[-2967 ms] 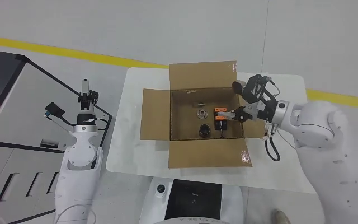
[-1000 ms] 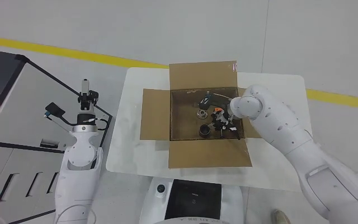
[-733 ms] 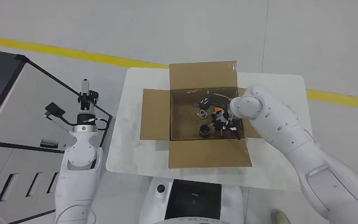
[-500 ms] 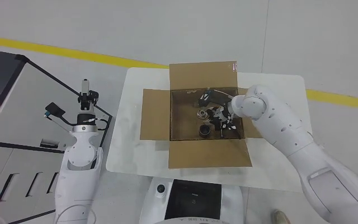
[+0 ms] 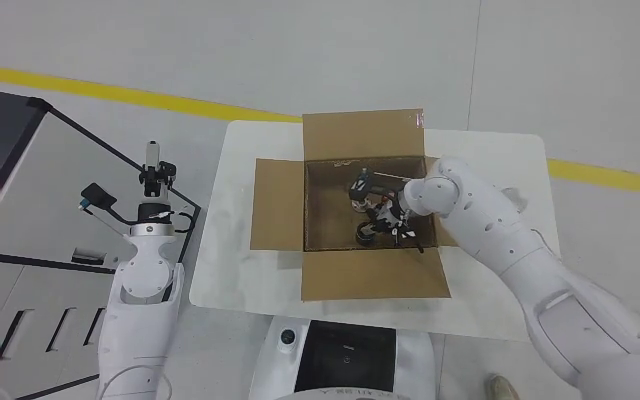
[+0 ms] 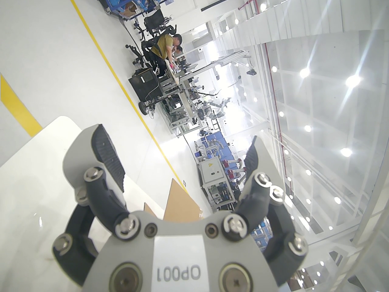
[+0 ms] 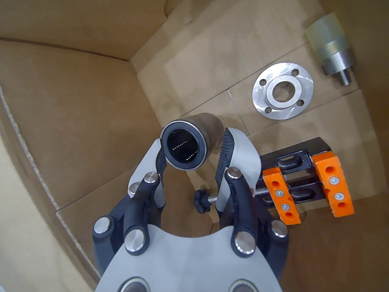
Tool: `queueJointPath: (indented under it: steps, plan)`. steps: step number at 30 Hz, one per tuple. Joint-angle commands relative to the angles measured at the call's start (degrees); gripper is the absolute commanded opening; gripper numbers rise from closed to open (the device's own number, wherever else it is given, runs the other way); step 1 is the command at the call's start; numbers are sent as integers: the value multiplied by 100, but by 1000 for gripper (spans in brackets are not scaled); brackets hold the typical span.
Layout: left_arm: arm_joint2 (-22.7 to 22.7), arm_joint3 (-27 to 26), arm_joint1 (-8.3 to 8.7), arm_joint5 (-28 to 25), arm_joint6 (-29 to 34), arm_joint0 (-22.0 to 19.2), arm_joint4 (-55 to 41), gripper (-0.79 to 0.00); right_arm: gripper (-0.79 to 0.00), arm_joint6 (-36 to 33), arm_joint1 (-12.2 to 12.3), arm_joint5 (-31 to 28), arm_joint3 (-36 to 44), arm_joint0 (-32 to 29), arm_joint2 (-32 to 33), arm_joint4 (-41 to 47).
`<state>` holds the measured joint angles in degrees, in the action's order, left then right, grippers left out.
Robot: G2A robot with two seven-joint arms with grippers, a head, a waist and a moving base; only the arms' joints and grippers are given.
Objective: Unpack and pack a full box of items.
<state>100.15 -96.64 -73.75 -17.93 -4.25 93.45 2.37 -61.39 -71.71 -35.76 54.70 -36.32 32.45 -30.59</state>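
An open cardboard box [image 5: 340, 275] stands on the white table [image 5: 240, 160]. My right gripper [image 7: 194, 141] is down inside it, part open around a dark hollow cylinder [image 7: 185, 145] near the box's front wall; the cylinder [image 5: 367, 234] and the right gripper [image 5: 380, 213] also show from above. On the box floor beside it lie a silver flange [image 7: 282, 91], an orange and black vise [image 7: 307, 183] and a bolt with a pale cap [image 7: 331, 50]. My left gripper [image 6: 177, 138] is open and holds nothing, raised off the table's left side [image 5: 152, 170].
The box's four flaps are folded outward, the back one [image 5: 362, 132] standing up. The box walls [image 7: 76, 98] leave room around the right gripper. A dark frame [image 5: 60, 190] stands left of the table.
The right arm swung from the box's right side into the box, then shifted toward the front and its fingers came around the dark cylinder. The left arm has not moved.
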Motion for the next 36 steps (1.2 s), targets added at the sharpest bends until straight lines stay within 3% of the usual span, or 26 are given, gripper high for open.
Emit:
queueJointPath:
  steps: [1,14,16,17,24,28,31,34,36]
  plan:
    - [0,0,0,0,0,0,0,0,-456,23,-72,-27,-177,56,-90,25]
    - [0,0,0,0,0,0,0,0,-554,245,-511,102,-1053,340,-551,-128]
    - [0,0,0,0,0,0,0,0,-603,285,-564,97,-1150,371,-597,-172]
    - [0,0,0,0,0,0,0,0,-785,315,-587,99,-1190,372,-612,-179]
    - [0,0,0,0,0,0,0,0,-785,614,-596,-149,-1248,397,-516,-141]
    - [0,0,0,0,0,0,0,0,-785,779,-419,-291,-896,405,-223,-118]
    - [0,0,0,0,0,0,0,0,-785,782,-127,-229,-214,297,214,-211]
    - [0,0,0,0,0,0,0,0,-785,535,311,187,1201,-154,962,-432]
    - [0,0,0,0,0,0,0,0,-785,145,682,596,2520,-786,1777,-655]
